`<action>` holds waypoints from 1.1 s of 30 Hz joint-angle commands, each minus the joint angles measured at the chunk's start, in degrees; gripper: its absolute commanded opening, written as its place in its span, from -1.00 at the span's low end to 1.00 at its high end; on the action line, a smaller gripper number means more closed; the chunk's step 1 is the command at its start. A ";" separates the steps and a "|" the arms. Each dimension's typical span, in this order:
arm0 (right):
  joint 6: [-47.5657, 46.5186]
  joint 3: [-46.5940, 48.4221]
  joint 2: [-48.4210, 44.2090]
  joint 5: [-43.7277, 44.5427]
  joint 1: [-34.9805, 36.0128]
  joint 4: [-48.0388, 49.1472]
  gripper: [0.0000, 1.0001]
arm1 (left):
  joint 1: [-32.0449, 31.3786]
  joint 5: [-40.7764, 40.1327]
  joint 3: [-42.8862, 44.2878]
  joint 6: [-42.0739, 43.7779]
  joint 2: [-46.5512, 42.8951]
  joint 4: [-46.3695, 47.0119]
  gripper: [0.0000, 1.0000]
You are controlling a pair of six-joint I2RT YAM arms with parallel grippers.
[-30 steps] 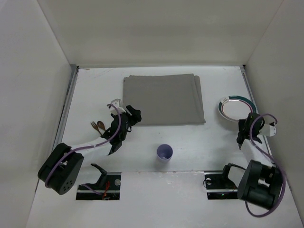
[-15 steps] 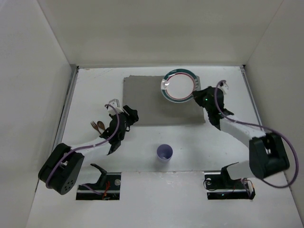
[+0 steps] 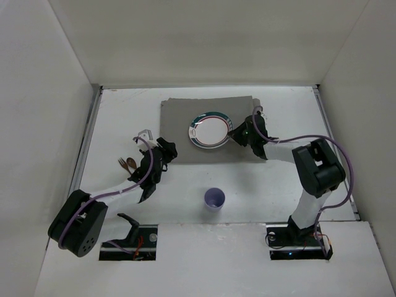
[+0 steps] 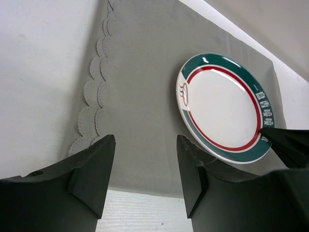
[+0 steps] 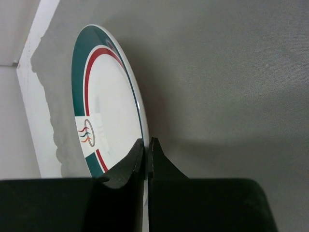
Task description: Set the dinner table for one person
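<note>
Here the right hand point(image 5: 146, 147), tightly closed, grips the plate point(image 5: 108, 116) by its rim.

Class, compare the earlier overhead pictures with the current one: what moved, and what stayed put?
The right gripper, shut on the rim of the plate, carried it leftward from the right side of the dinner table, first over the far edge of the placemat, then to its middle. The left gripper hardly shifted, jaws open. The cup, cutlery and placemat stayed put.
</note>
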 commanded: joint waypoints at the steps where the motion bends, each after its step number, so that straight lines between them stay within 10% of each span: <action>1: 3.29 3.23 0.77 -2.86 0.22 5.15 -0.88 | -0.41 -1.72 -0.55 0.36 -1.27 3.28 0.03; 7: 1.11 3.15 0.08 -2.16 0.22 -0.29 0.08 | -0.41 -1.01 -0.46 0.36 -1.09 3.11 0.03; 11: -4.51 0.60 -6.94 2.22 0.22 -5.57 0.35 | -0.50 -1.02 -0.29 0.28 -0.39 3.37 0.03; 16: -15.05 -1.69 -19.33 9.87 3.72 -15.40 0.37 | -1.20 -0.75 -0.02 0.36 -0.39 3.28 0.03; 22: -27.53 0.23 -31.38 13.49 18.91 -36.82 -0.79 | -1.46 -0.14 0.33 0.28 -0.30 2.84 0.01; 33: -30.80 4.81 -34.83 14.99 38.71 -62.00 0.24 | -1.56 0.22 0.51 -0.07 0.75 3.28 0.00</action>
